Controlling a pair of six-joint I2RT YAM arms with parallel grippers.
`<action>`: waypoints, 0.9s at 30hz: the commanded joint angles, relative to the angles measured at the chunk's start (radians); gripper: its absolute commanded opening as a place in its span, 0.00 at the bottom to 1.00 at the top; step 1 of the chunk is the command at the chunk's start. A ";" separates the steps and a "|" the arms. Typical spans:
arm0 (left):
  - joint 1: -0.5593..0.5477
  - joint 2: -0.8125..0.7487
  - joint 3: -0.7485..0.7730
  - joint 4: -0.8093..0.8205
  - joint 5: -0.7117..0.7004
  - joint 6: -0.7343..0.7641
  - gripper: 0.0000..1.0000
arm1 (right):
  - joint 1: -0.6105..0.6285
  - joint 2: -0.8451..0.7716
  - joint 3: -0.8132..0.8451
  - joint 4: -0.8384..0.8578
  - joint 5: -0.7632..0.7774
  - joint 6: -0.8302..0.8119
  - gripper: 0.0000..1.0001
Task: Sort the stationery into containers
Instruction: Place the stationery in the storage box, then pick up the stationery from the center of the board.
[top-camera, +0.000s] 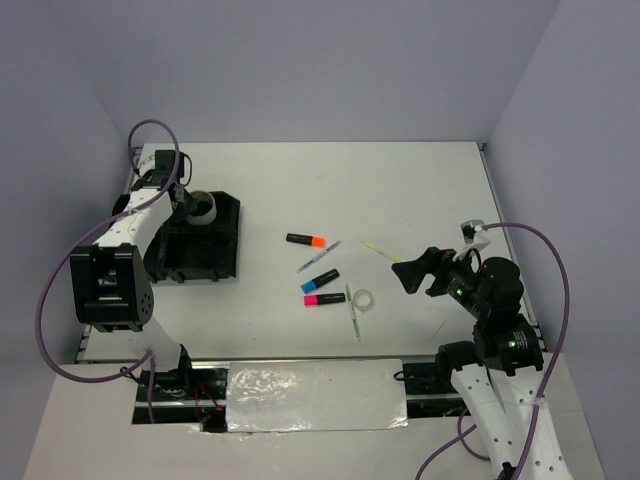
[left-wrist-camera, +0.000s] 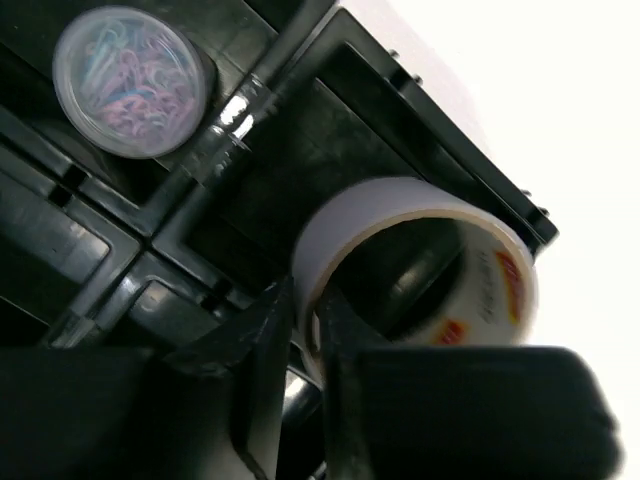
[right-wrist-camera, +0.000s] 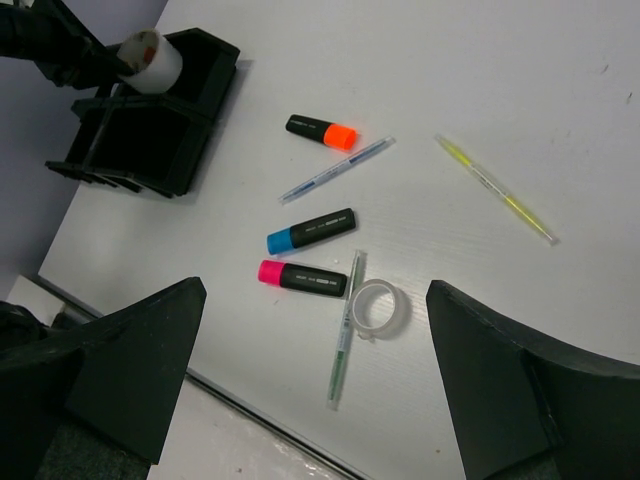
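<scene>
- Overhead, the black plastic tray with four compartments (top-camera: 225, 270) lies at 9 o'clock from the loose stationery. The left claw (top-camera: 190, 203) hangs over the tray's 12 o'clock end with the wide white tape roll (top-camera: 204, 209).
- The left wrist view shows the claw and roll closest. The left claw is opening around the roll's wall, with one black finger (left-wrist-camera: 255, 350) outside and the other in the hole.
- From there the roll lies on its side over one compartment, red and yellow print on its inner face. Whether it touches the compartment floor cannot be told.
- That view alone also shows a round clear tub of coloured paper clips (left-wrist-camera: 130, 80) in a neighbouring compartment, at 10 o'clock from the roll.
- The right claw (top-camera: 410, 282) sits at 3 o'clock from the loose items, jaws wide apart and holding nothing.
- The right wrist view gives the loose items most clearly:
  - At 12 o'clock lies the black highlighter with an orange end (right-wrist-camera: 322, 130), with the thin blue pen (right-wrist-camera: 337, 170) just below it.
  - Next come the black highlighter with a blue end (right-wrist-camera: 311, 231) and the black highlighter with a pink end (right-wrist-camera: 303, 277).
  - The thin pale-green pen (right-wrist-camera: 344, 340) lies at 6 o'clock, with the clear tape ring (right-wrist-camera: 378, 308) just beside it.
  - The thin yellow pen (right-wrist-camera: 495, 190) lies apart at 2 o'clock.
</scene>
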 joint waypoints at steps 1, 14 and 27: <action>0.030 0.008 0.015 0.036 0.012 0.014 0.31 | 0.006 0.005 0.031 0.042 -0.020 -0.003 1.00; 0.034 -0.042 -0.003 0.048 0.067 0.020 0.85 | 0.007 0.074 -0.036 0.065 -0.014 -0.012 1.00; -0.326 -0.309 0.025 -0.069 0.159 0.292 0.99 | 0.449 0.513 -0.078 0.117 0.503 0.174 0.71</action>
